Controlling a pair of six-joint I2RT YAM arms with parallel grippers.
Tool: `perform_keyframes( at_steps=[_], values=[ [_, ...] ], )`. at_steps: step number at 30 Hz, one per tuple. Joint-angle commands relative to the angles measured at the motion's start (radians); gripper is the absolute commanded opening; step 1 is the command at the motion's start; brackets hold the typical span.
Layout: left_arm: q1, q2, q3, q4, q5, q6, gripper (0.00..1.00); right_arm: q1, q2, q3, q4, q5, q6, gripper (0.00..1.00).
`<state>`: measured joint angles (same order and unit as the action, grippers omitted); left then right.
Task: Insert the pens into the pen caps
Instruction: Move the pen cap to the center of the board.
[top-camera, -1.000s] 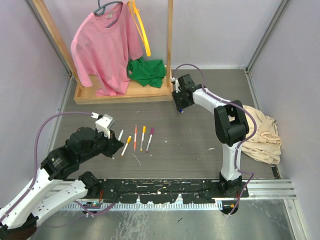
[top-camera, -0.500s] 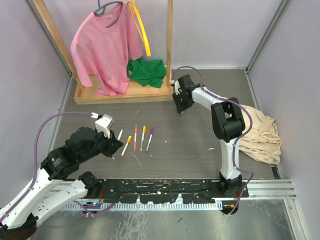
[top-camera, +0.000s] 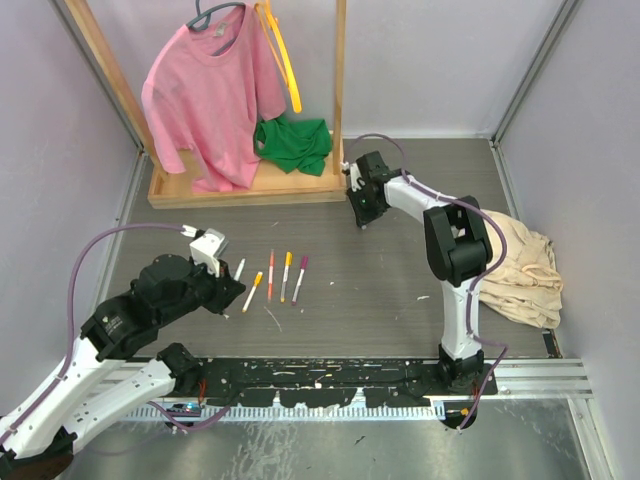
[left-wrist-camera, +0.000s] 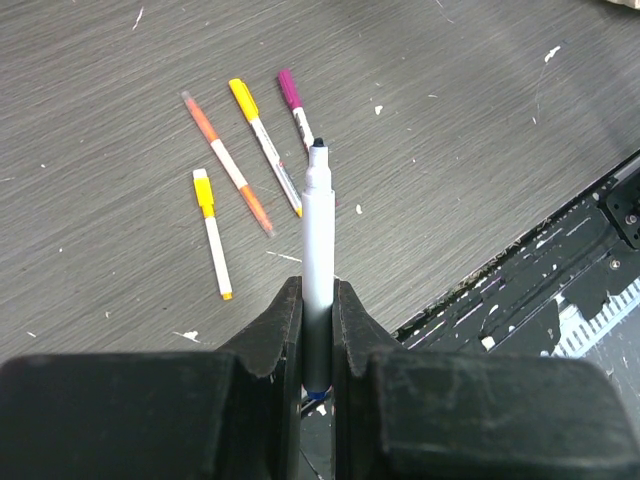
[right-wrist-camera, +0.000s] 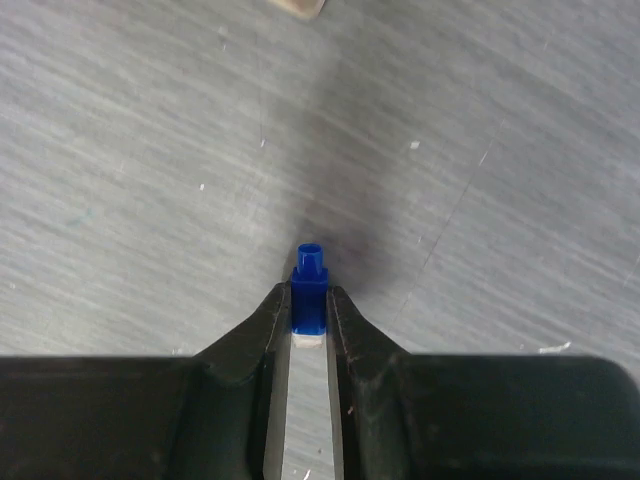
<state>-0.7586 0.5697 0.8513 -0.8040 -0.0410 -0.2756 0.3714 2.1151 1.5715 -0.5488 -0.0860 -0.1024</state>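
**Each gripper closed on one part: pen on the left, blue cap on the right**

Top external view: the left gripper (top-camera: 228, 288) sits well above the grey table (top-camera: 400, 290). A white-barrelled pen (top-camera: 240, 268) sticks out ahead of its fingers. Just beyond that pen, four pens lie side by side on the table: a short yellow-ended pen (top-camera: 252, 292), an orange pen (top-camera: 270, 274), a yellow-capped pen (top-camera: 285, 276) and a magenta-capped pen (top-camera: 299, 279). The right gripper (top-camera: 361, 218) points down at the table, well apart from the left one. Just beyond it is the foot of a wooden rack (top-camera: 250, 188), which carries a pink shirt (top-camera: 210, 95) and a green cloth (top-camera: 292, 143). What the right gripper holds is too small to make out here.

Left wrist view: the left gripper (left-wrist-camera: 317, 300) is clamped nearly fully closed on the white-barrelled pen (left-wrist-camera: 317, 235). Both fingers (left-wrist-camera: 280, 320) press the lower barrel. The pen points straight out from the fingertips and its dark tip is bare. Ahead and to the left of the fingertips lie the short yellow-ended pen (left-wrist-camera: 212, 232), the orange pen (left-wrist-camera: 228, 165), the yellow-capped pen (left-wrist-camera: 265, 145) and the magenta-capped pen (left-wrist-camera: 297, 108). None of them touches the gripper.

Right wrist view: the right gripper (right-wrist-camera: 309, 305) is narrowed onto a blue pen cap (right-wrist-camera: 309, 285), with a fingertip touching each side. The cap's narrower end pokes out past the fingertips, close over the table (right-wrist-camera: 480, 220).
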Motion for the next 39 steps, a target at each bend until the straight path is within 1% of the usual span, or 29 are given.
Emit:
perform_keyframes(
  at_steps=[1,5,8,12,14,17,19,21,23,25,28,32,34,36,39],
  values=[
    [0.004,-0.017,0.021,0.028,-0.014,0.010,0.00,0.016,-0.174,-0.080,0.066,-0.001,0.027,0.06],
    [0.004,-0.019,0.020,0.031,-0.015,0.010,0.00,0.016,-0.314,-0.202,0.178,-0.049,0.089,0.00],
    [0.003,-0.020,0.018,0.033,-0.012,0.010,0.00,0.018,-0.447,-0.327,0.290,-0.103,0.150,0.00],
    [0.003,-0.016,0.015,0.038,-0.011,0.011,0.00,0.030,-0.638,-0.549,0.502,-0.143,0.190,0.00],
    [0.002,-0.011,0.013,0.042,-0.006,0.013,0.00,0.043,-0.723,-0.660,0.589,-0.186,0.148,0.00],
    [0.003,-0.001,0.012,0.047,-0.002,0.015,0.00,0.093,-0.830,-0.752,0.630,-0.254,-0.023,0.00],
    [0.002,0.003,0.011,0.051,-0.002,0.015,0.00,0.135,-0.891,-0.794,0.603,-0.338,-0.204,0.00],
    [0.003,0.004,0.011,0.053,-0.001,0.015,0.00,0.187,-0.944,-0.827,0.530,-0.404,-0.441,0.00],
    [0.002,0.003,0.012,0.054,0.000,0.015,0.00,0.207,-0.962,-0.835,0.442,-0.453,-0.588,0.00],
    [0.003,-0.001,0.011,0.052,-0.001,0.015,0.00,0.211,-0.959,-0.818,0.338,-0.505,-0.694,0.00],
    [0.003,-0.004,0.011,0.054,-0.006,0.015,0.00,0.233,-0.918,-0.774,0.182,-0.556,-0.829,0.00],
    [0.003,-0.002,0.011,0.054,-0.007,0.015,0.00,0.291,-0.833,-0.723,0.015,-0.530,-0.963,0.02],
    [0.003,-0.004,0.011,0.053,-0.010,0.016,0.00,0.332,-0.787,-0.700,-0.035,-0.480,-1.002,0.02],
    [0.004,-0.007,0.011,0.052,-0.015,0.016,0.00,0.372,-0.751,-0.690,-0.048,-0.426,-1.015,0.02],
    [0.003,-0.011,0.010,0.048,-0.020,0.014,0.00,0.409,-0.707,-0.681,-0.059,-0.411,-1.034,0.04]
  ],
)
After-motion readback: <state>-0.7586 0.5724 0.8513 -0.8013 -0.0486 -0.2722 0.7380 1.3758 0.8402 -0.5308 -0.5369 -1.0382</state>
